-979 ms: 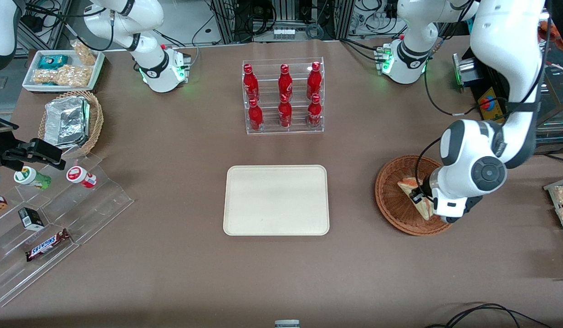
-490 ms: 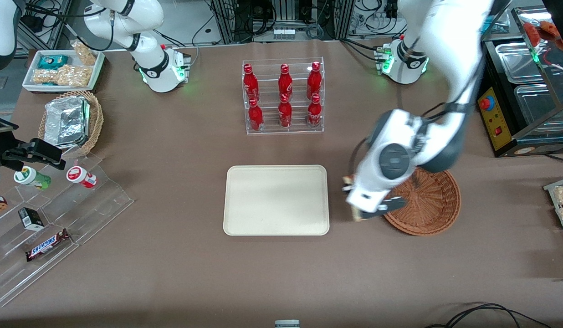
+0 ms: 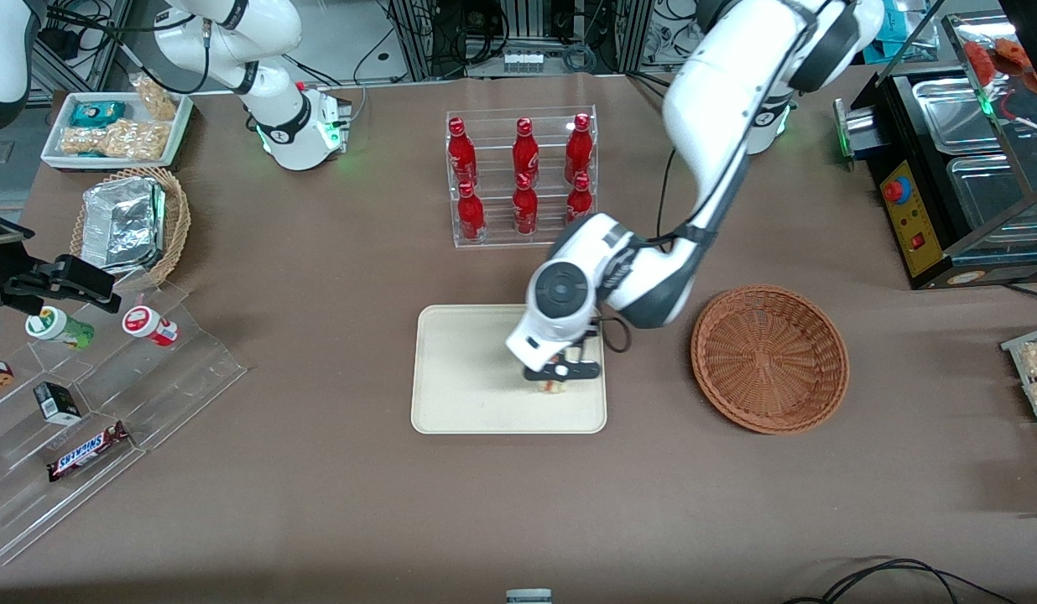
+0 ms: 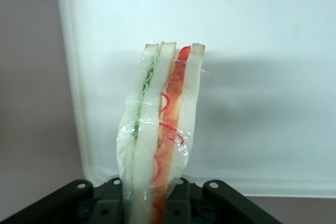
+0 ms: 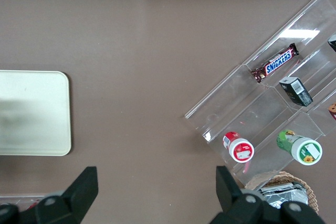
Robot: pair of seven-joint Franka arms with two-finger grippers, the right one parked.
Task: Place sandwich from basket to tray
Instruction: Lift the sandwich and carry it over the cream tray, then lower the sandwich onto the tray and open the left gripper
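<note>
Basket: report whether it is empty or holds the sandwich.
Empty: the basket shows bare wicker; the gripper holds the sandwich over the tray.

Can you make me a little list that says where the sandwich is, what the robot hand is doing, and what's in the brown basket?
sandwich: wrapped triangular white-bread sandwich with green and orange-red filling, held above the tray
gripper: left arm's black gripper, shut on the sandwich, over the tray's end nearest the basket
tray: large flat cream rectangular tray, nothing lying on it yet
basket: round reddish-brown woven wicker basket, empty, beside the tray toward the working arm's end of the table
step left: set the sandwich down on the tray
</note>
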